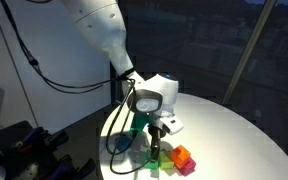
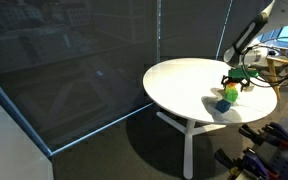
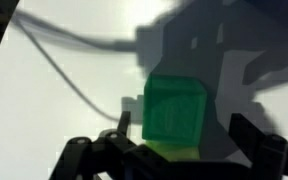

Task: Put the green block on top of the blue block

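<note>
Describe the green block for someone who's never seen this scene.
Find the round white table, then the robot's gripper over it. The green block sits between its open jaws: the only vivid green cube, unlike the orange cube and blue block nearby.

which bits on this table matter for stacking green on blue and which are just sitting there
For the job:
green block
blue block

Just lying about:
orange block
yellowish block
</note>
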Controlling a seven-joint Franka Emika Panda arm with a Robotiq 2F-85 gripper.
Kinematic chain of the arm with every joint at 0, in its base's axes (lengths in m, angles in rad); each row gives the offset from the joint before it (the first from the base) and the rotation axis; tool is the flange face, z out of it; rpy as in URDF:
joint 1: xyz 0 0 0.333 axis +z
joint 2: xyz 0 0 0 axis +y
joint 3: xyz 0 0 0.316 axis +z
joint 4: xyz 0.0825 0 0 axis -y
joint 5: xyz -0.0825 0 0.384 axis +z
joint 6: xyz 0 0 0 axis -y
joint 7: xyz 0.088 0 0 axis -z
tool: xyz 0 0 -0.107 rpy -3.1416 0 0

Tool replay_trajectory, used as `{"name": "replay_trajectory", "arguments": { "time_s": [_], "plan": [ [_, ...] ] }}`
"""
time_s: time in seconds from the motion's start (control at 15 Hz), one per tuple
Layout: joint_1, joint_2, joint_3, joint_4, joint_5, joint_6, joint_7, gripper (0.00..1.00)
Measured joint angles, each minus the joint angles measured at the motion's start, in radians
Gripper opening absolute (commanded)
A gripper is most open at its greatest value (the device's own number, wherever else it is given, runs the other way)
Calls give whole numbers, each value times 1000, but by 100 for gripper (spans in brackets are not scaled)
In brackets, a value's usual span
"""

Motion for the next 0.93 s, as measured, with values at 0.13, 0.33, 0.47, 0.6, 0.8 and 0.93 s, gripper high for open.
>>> {"name": "replay_trajectory", "arguments": {
  "time_s": [0.13,0.33,0.47,0.6,0.8,0.93],
  "plan": [
    [0,7,0,4,2,0,0,100],
    [0,12,-2,5,3,0,0,100],
    [0,13,-4,5,3,0,0,100],
    [0,14,-6,6,3,0,0,100],
    [0,16,-8,6,3,0,0,100],
    [0,20,-9,6,3,0,0,100]
  ]
}}
